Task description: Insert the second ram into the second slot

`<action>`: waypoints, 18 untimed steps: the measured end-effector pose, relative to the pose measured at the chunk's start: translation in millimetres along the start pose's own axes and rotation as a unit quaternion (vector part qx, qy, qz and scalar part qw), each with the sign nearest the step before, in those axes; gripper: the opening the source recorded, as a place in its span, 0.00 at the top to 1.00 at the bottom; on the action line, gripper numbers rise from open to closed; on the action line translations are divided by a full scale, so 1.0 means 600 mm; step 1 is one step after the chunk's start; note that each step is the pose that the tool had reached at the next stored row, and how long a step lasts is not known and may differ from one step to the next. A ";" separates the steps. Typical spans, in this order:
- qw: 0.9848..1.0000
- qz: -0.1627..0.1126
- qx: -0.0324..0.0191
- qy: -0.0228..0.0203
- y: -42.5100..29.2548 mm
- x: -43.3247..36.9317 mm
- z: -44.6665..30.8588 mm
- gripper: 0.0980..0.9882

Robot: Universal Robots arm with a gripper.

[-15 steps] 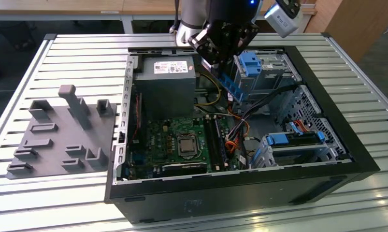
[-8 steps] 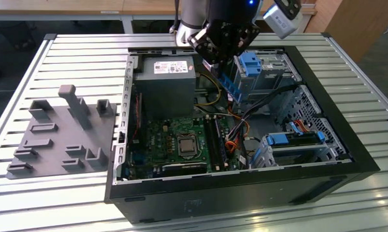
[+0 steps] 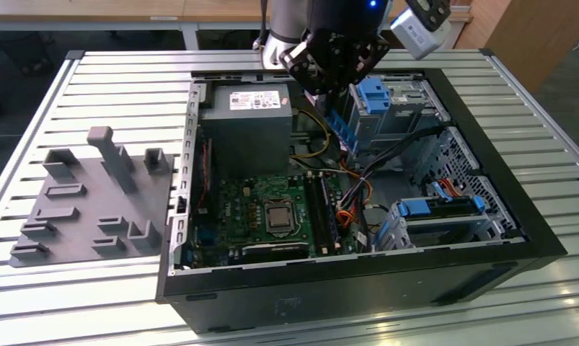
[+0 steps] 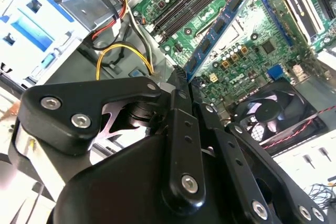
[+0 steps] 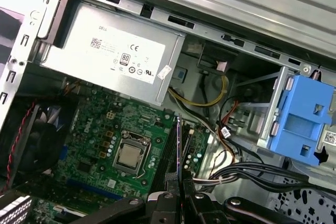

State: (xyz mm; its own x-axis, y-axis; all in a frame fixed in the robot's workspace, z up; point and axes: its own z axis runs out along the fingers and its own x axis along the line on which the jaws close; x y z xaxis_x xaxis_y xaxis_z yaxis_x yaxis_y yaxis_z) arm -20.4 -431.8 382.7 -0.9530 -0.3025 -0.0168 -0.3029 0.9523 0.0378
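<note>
My gripper (image 3: 334, 88) hangs above the open computer case (image 3: 482, 238), shut on the second ram (image 3: 340, 130), a dark-blue stick held roughly level above the green motherboard (image 3: 260, 209). In the second wrist view the ram (image 4: 220, 24) reaches out from the gripper (image 4: 184, 75) over the board. The first wrist view sees the ram (image 5: 179, 145) edge-on, rising from the gripper (image 5: 181, 196), roughly in line with the long black memory slots (image 5: 169, 153). The stick is well above the slots (image 3: 325, 209), not touching them.
A grey power supply (image 3: 246, 122) sits at the back of the case, with coloured cables (image 3: 314, 148) beside it. Light-blue drive brackets (image 3: 376, 97) stand on the exterior view's right, another (image 3: 441, 207) lower down. A grey fixture plate (image 3: 92, 209) lies left of the case. A fan (image 4: 268, 111) borders the board.
</note>
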 end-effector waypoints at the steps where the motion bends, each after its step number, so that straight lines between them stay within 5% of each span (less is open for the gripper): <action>1: 1.000 0.003 0.000 0.000 0.000 0.000 0.000 0.96; 18: 0.998 0.055 0.001 -0.002 0.000 0.000 0.000 0.96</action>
State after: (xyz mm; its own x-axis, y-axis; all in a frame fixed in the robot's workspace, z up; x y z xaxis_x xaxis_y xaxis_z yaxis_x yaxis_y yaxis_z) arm -20.4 -431.8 382.7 -0.9804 -0.1963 -0.0169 -0.1968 0.9797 0.0378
